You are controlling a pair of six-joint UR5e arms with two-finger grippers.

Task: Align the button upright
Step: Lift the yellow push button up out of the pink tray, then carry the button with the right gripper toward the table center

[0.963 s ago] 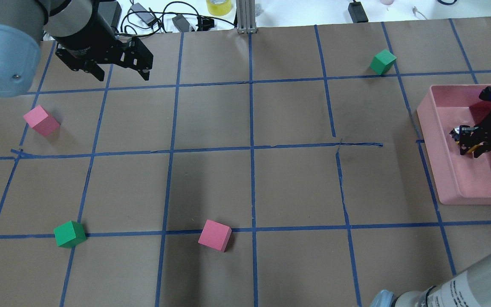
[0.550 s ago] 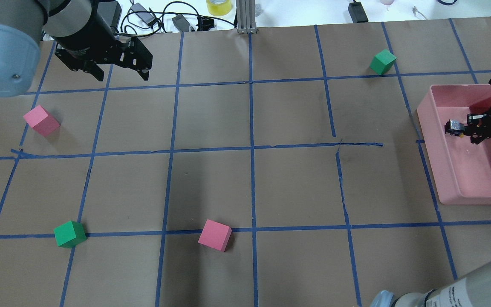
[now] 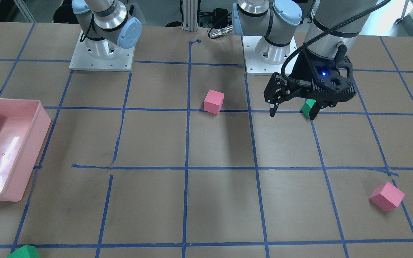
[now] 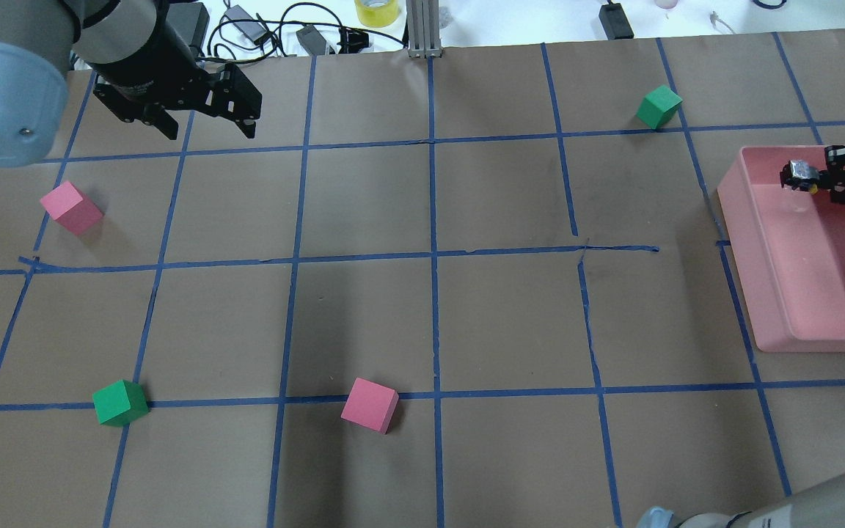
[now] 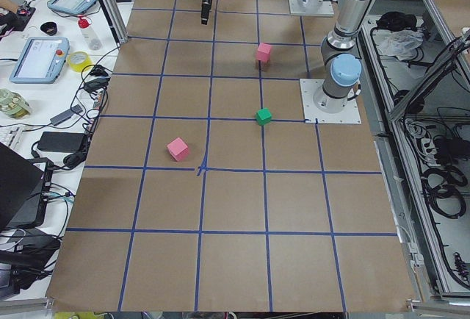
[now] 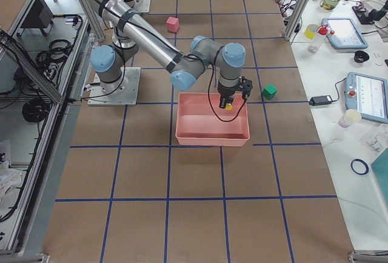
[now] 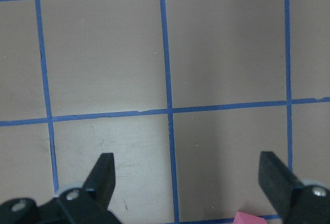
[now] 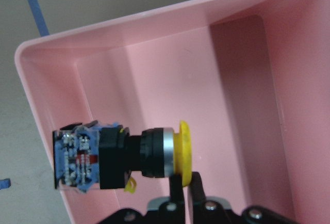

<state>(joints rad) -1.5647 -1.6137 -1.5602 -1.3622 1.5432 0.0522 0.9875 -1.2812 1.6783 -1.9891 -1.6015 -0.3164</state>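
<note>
Landmark: pink tray (image 4: pixel 741 242), on the table (image 4: pixel 496 315) at the robot's right end. All places below are given from it.

Button, place: button (image 8: pixel 124 157) is held in the air over the tray's corner that lies away from the robot and toward the table's middle. It is clear of the tray floor.

Button, attitude: on its side, not upright. In the right wrist view the yellow cap is toward the tray's inside. The black body is in the middle, and the block base points out over the tray wall.

Right gripper: right gripper (image 4: pixel 829 176) is pinched onto the button at its cap end. In the wrist view the two fingers almost meet just under the cap rim.

Left gripper: left gripper (image 4: pixel 210 121) is spread wide with nothing between the fingers. It hangs over the table at the end opposite the tray, well apart from it.

Left wrist view: only brown paper and blue tape lines show between the fingers (image 7: pixel 105 175). A pink corner shows at the bottom edge.

Near green cube: near green cube (image 4: pixel 659 106) is on the table near the tray, beyond the corner the button is over.

Mid pink cube: mid pink cube (image 4: pixel 370 405) is well apart from the tray, toward the robot's side of the table.

Far green cube: far green cube (image 4: pixel 120 402) is farther from the tray than the mid pink cube.

Far pink cube: far pink cube (image 4: pixel 70 207) is at the end of the table opposite the tray, near the left gripper.
</note>
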